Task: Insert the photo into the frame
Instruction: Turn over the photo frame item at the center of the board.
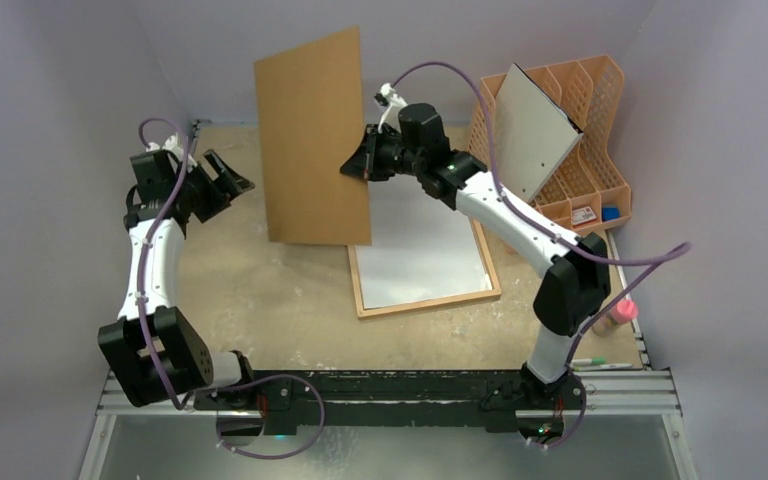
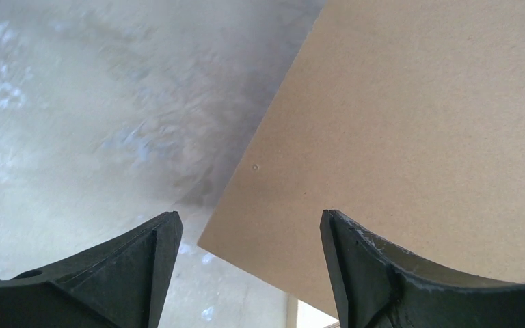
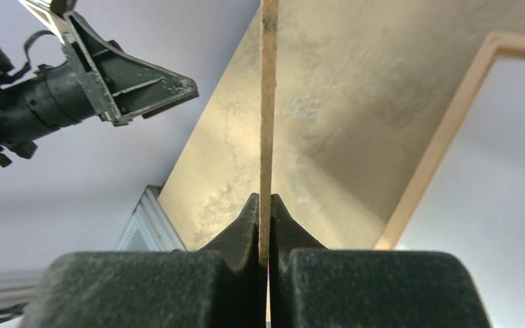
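Pinching one edge of the brown hardboard panel (image 1: pixel 312 140), the right gripper (image 1: pixel 353 168) is holding it upright over the table (image 1: pixel 260 300), jaws clamped tight on the thin board. The left gripper (image 1: pixel 232 180) is hanging spread wide just left of the panel, touching nothing. The frame (image 1: pixel 425 303) is lying flat on the table, partly behind the panel, showing white inside.

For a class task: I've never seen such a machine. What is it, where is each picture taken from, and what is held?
Two robot arms are bolted to a table. The wide picture looks down from above; the other two come from wrist cameras. The right gripper is shut on a brown panel, holding it upright. The left gripper is open, beside the panel. On the table lies a wooden frame with a white sheet inside, likely the photo face down. An orange organizer stands behind.
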